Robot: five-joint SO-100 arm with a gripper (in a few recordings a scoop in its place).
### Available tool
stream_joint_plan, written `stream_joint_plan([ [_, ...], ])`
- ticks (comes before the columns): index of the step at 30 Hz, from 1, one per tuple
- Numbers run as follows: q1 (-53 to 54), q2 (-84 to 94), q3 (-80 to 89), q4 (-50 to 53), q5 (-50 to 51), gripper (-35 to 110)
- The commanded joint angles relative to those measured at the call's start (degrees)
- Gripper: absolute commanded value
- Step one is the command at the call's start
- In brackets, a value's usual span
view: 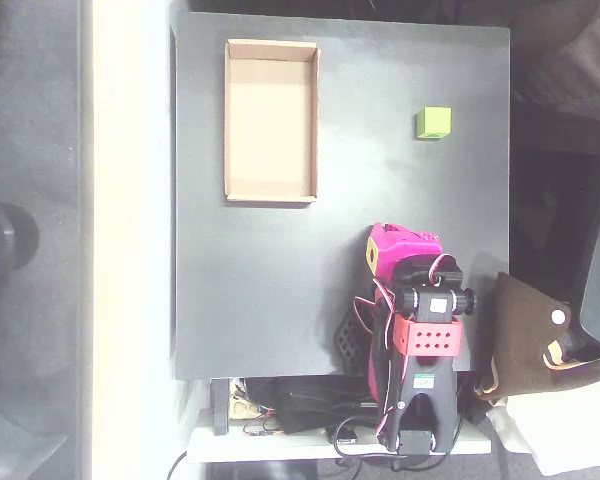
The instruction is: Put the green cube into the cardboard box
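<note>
One green cube (434, 122) sits slightly turned, well apart from the cardboard box (271, 121). Box's long axis runs top-to-bottom in the overhead view. Whether the gripper (388, 243) is spread or closed, I cannot tell.

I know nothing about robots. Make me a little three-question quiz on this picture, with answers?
1. True or false: the cube lies inside the box.
2. In the overhead view, the cube sits to which side of the box? A) left B) right C) on top of it
3. Fill in: the mat under both is ____ in colour.

Key: 1. False, it rests on the mat, apart from the box. 2. B. 3. Black.
</note>
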Motion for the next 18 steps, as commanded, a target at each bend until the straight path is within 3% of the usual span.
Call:
stream_joint_plan([
  [1,0.26,-0.18,-4.13,0.79,6.33,3],
  [18,0.26,-27.6,-35.77,0.79,6.5,3],
])
